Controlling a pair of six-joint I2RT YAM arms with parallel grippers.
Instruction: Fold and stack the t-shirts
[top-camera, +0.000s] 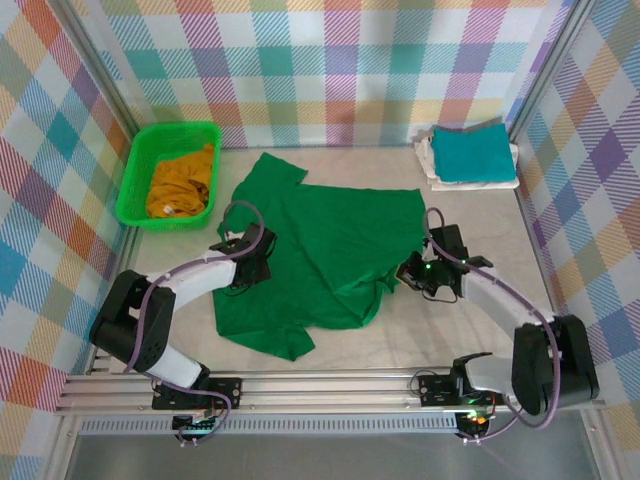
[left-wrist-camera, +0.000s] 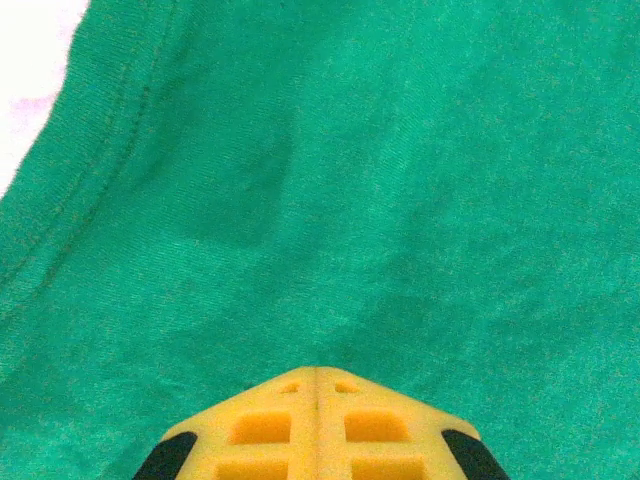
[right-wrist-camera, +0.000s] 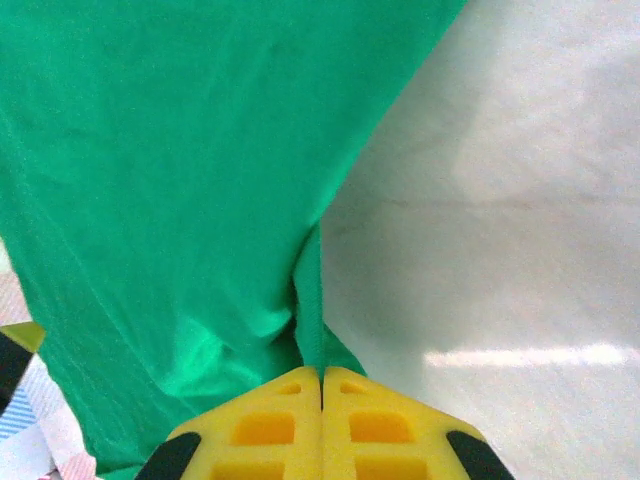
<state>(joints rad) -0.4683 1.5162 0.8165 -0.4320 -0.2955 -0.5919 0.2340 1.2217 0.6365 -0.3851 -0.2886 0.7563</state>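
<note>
At the near edge of the table (top-camera: 450, 335) an aluminium rail (top-camera: 330, 385) carries both arm bases. The left arm bends inward, and the left gripper (top-camera: 250, 263) sits on the left side of the dark green t-shirt (top-camera: 330, 250). In the left wrist view its yellow fingers (left-wrist-camera: 260, 430) are pressed together, with their tips (left-wrist-camera: 317, 375) down on the green cloth (left-wrist-camera: 400, 200). I cannot tell whether any fabric is caught between them. A stitched seam runs along the cloth's left edge in that view.

The right arm reaches inward to the shirt's right edge, where the right gripper (top-camera: 410, 272) meets a bunched corner. In the right wrist view its fingers are closed (right-wrist-camera: 321, 372) and pinch a narrow fold of the green cloth (right-wrist-camera: 180, 180). The fold rises straight out of the jaws, with bare pale tabletop (right-wrist-camera: 500, 200) to its right.

The dark green t-shirt lies spread over the middle of the table, rumpled, with one sleeve pointing towards the far left.

At the far left stands a bright green plastic basket (top-camera: 135, 170) with the mustard yellow t-shirt (top-camera: 180, 185) crumpled inside it. In the far right corner the teal t-shirt (top-camera: 470, 152) lies folded on top of the folded white t-shirt (top-camera: 428, 160), well apart from the green one. Plaid walls (top-camera: 330, 60) in pastel colours close in the table on three sides
</note>
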